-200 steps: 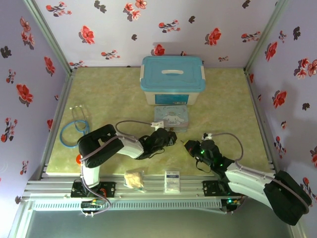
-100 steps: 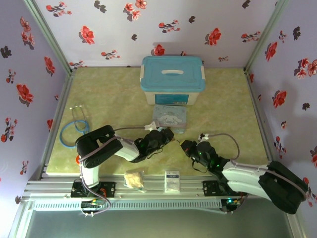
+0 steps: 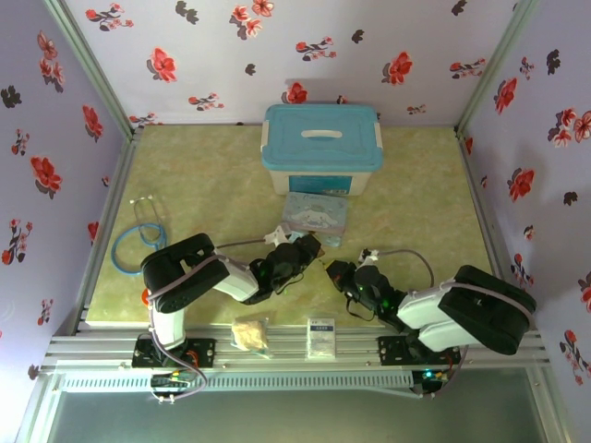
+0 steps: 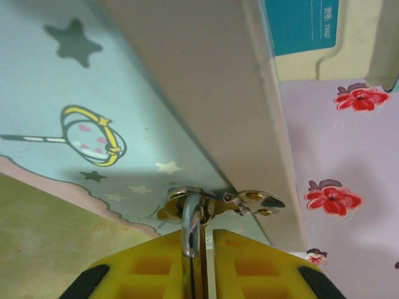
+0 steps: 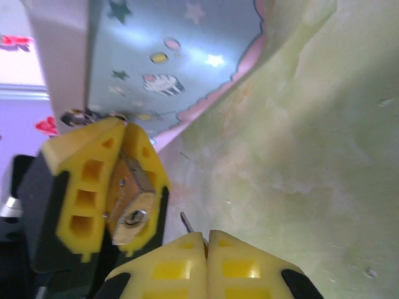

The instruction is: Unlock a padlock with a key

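The left claw [image 4: 201,244] stays clamped on the padlock [image 5: 132,198] in front of the cartoon tin [image 3: 316,210], its keyhole [image 5: 134,217] facing the other arm. The right claw [image 5: 206,240], pinched shut on the key [image 5: 185,220], has swung in close; the tip sits just short of the keyhole, so insertion looks next

The right gripper [image 3: 331,269] is carried slightly leftward in the lower middle of the frame, and the already small gap to the left gripper [image 3: 315,247] is narrowed a little. The right arm [image 3: 480,309] is swung in behind it, its big dark link pulled up out of the lower right corner toward the centre right. The left gripper is nudged slightly left. The key [image 5: 185,221] is thereby brought just beside the padlock [image 5: 131,205].
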You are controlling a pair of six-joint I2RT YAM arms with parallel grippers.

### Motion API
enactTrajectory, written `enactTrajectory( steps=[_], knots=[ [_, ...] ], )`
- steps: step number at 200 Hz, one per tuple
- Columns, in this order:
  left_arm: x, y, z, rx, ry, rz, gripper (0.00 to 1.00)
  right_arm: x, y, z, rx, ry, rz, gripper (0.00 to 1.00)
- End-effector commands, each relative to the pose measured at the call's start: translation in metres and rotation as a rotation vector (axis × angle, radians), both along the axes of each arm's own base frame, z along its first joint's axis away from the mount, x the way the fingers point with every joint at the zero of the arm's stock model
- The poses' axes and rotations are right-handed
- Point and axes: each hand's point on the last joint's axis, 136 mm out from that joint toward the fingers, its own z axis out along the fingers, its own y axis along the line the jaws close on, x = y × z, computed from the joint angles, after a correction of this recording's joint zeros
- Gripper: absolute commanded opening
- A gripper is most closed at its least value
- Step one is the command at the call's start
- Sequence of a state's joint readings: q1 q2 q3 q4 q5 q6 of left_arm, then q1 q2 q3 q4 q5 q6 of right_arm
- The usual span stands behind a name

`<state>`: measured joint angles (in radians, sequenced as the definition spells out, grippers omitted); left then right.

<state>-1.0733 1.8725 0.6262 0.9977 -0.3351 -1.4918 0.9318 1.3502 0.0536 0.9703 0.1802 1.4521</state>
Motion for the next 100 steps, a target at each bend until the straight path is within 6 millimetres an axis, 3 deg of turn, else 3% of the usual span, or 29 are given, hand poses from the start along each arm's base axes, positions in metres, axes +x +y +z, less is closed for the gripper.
enactTrajectory(
  steps=[1, 65, 100],
  knots=[
    [0.008, 0.003, 0.019, -0.091, -0.043, 0.067, 0.0, 0.008, -0.011, 0.013, 0.053, -0.047, -0.093, 0.0],
    [0.01, -0.004, 0.025, -0.134, -0.034, 0.073, 0.0, 0.008, -0.009, 0.037, 0.081, -0.112, -0.073, 0.0],
    [0.009, -0.005, 0.027, -0.158, -0.034, 0.075, 0.0, 0.006, -0.012, 0.035, 0.052, -0.105, -0.067, 0.0]
  ],
)
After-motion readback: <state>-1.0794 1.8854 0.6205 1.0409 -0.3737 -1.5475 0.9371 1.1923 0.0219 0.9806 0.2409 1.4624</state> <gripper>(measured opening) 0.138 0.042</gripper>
